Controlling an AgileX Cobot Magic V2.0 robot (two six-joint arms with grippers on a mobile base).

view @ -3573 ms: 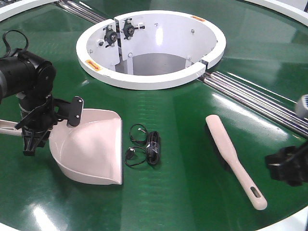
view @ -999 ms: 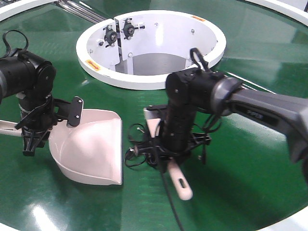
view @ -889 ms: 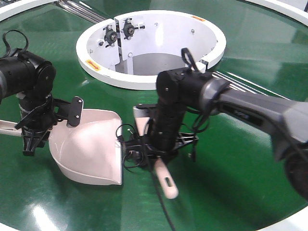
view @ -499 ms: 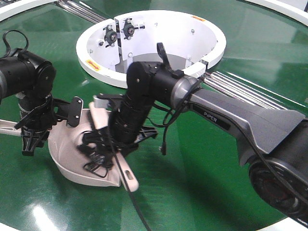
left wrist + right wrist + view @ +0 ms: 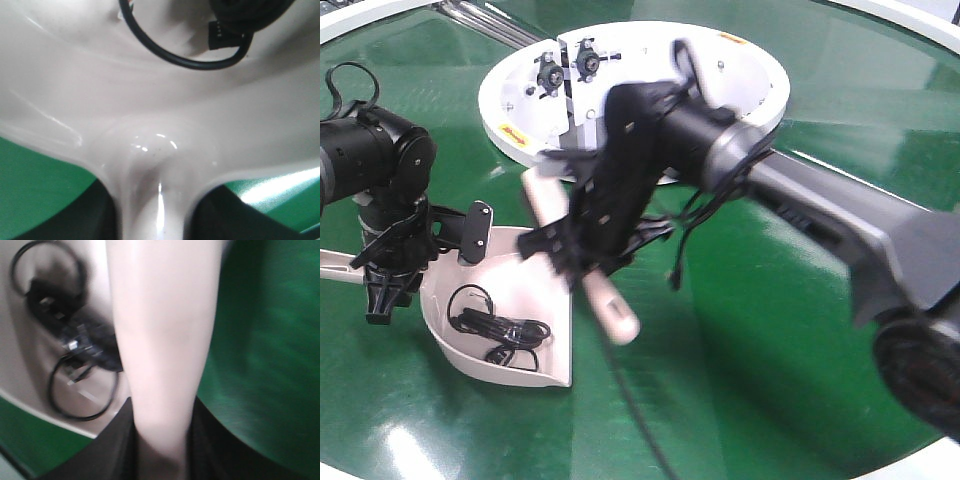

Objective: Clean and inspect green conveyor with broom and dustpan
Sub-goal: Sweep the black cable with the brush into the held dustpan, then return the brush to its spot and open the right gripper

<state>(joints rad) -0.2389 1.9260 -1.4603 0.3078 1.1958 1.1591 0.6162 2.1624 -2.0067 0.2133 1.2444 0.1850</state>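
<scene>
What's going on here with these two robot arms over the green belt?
It is a sweeping job on the green conveyor. The left gripper is clamped on the handle of the dustpan, which rests on the belt. The right gripper grips the broom, tilted over the pan's open edge and blurred. A coiled black cable lies inside the pan.

One overview, two wrist close-ups.
Front camera looks down on the green conveyor [image 5: 770, 380]; both wrist cameras press close, sharing the dustpan [image 5: 510, 278].
</scene>
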